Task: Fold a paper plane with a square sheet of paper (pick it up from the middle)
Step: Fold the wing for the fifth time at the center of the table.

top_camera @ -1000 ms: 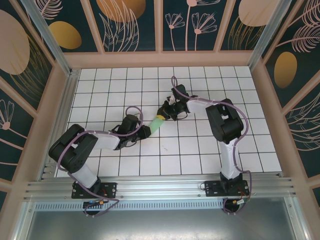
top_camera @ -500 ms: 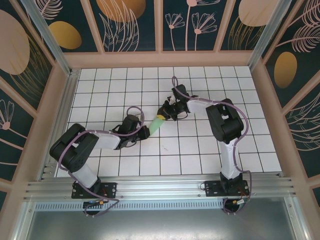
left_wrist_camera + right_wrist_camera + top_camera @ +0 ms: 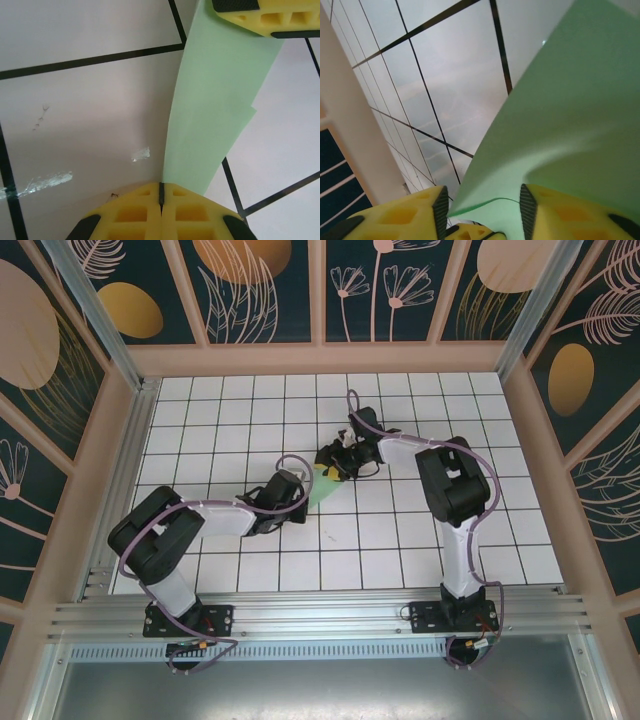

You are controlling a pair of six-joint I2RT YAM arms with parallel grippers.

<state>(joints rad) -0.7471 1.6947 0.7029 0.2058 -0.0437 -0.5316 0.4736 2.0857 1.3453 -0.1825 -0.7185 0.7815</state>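
mid-fold: holding sheet of paper [image 3: 215,110], folded to narrow strip, over table [image 3: 75,115] centre. pinched tight at near end in left gripper [image 3: 160,197]; far end between parted jaws of right gripper [image 3: 480,200]. best to hold taut, align edges, crease slowly without twisting.

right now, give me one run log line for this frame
stage: mid-fold | left end effector: shut on folded paper | right end effector: open, astride paper's other end
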